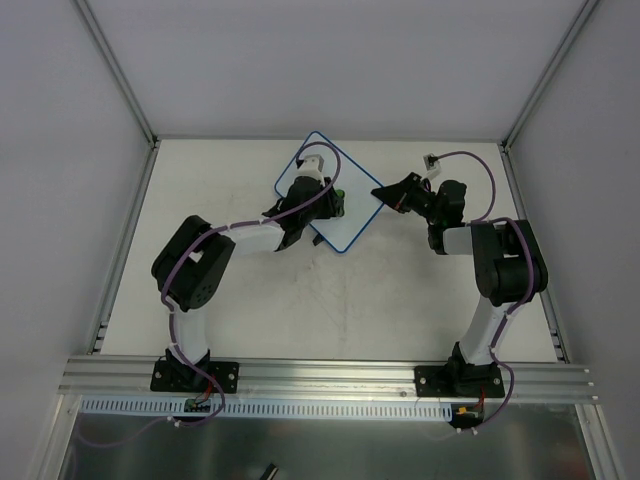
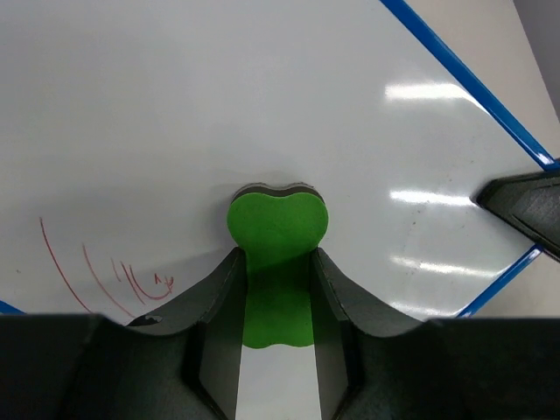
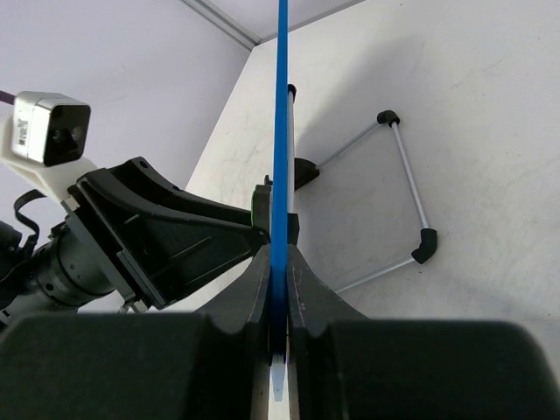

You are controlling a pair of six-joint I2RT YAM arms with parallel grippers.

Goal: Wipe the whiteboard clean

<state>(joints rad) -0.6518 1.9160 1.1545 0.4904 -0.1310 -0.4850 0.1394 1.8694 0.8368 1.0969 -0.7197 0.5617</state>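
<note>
The whiteboard is white with a thin blue rim and stands tilted at the table's back centre. My left gripper is shut on a small green eraser, which is pressed flat against the board face. Faint red scribbles remain low on the left of that face. My right gripper is shut on the board's right corner. In the right wrist view the blue rim runs edge-on straight between the closed fingers.
Behind the board, its wire stand with black feet rests on the table. The left arm's camera and wrist are close on the board's other side. Grey walls enclose the table on three sides.
</note>
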